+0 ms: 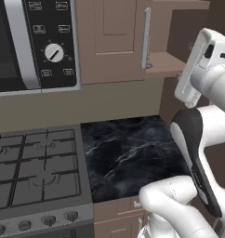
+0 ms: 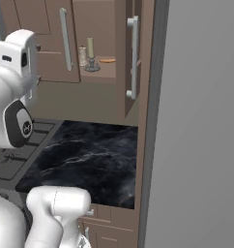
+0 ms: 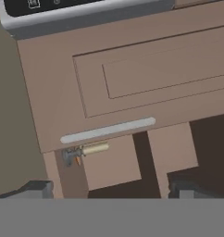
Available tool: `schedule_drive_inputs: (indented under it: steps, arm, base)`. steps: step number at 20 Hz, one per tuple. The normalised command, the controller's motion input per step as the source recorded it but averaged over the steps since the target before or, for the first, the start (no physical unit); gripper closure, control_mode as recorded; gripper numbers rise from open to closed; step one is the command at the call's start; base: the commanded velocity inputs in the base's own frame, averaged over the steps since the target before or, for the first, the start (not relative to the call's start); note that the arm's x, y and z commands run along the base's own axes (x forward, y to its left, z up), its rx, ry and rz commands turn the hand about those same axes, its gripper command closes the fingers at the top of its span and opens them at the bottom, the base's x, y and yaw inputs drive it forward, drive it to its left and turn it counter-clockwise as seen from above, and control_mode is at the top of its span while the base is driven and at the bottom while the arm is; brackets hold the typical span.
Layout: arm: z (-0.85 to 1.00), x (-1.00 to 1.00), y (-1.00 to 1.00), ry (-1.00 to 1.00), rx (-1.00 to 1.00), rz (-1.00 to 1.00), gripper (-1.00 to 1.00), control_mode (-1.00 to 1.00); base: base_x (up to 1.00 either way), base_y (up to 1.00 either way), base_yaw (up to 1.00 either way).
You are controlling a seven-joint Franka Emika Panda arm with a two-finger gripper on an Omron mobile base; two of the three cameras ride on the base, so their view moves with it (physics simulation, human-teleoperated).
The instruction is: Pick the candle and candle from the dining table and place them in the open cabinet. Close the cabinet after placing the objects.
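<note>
Both candles stand on the shelf of the open cabinet point(image 2: 107, 68): the slim stick candle point(image 2: 91, 48) on its grey dish and the short stub candle point(image 2: 82, 55) just left of it. In the hand view, which is rolled sideways, the stick candle point(image 3: 94, 148) shows past the closed door's silver handle point(image 3: 109, 129). My gripper point(image 3: 112, 190) is open with nothing between its fingers, and it stands back from the cabinet, facing it. The cabinet's right door point(image 2: 133, 58) stands open, edge-on. The dining table's black marble top point(image 1: 128, 153) lies bare below.
A black microwave point(image 1: 35, 42) hangs at the left and a grey gas stove point(image 1: 35, 167) sits under it. A small orange thing point(image 2: 108, 60) lies on the shelf right of the candles. A tall grey wall point(image 2: 201, 121) closes the right side.
</note>
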Motion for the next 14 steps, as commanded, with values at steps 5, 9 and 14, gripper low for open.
schedule_drive_inputs:
  steps: [5, 9, 14]
  arm:
    - [0.0, -0.34, -0.27, 0.13, -0.05, 0.0, -1.0, -1.0]
    - [0.0, -0.22, -0.3, 0.11, -0.1, 0.0, -1.0, -1.0]
    - [-0.03, -0.14, -0.34, 0.07, -0.11, 0.0, -1.0, -1.0]
  base:
    - [0.0, 0.0, 0.0]
    - [0.0, 0.0, 0.0]
    - [0.0, 0.0, 0.0]
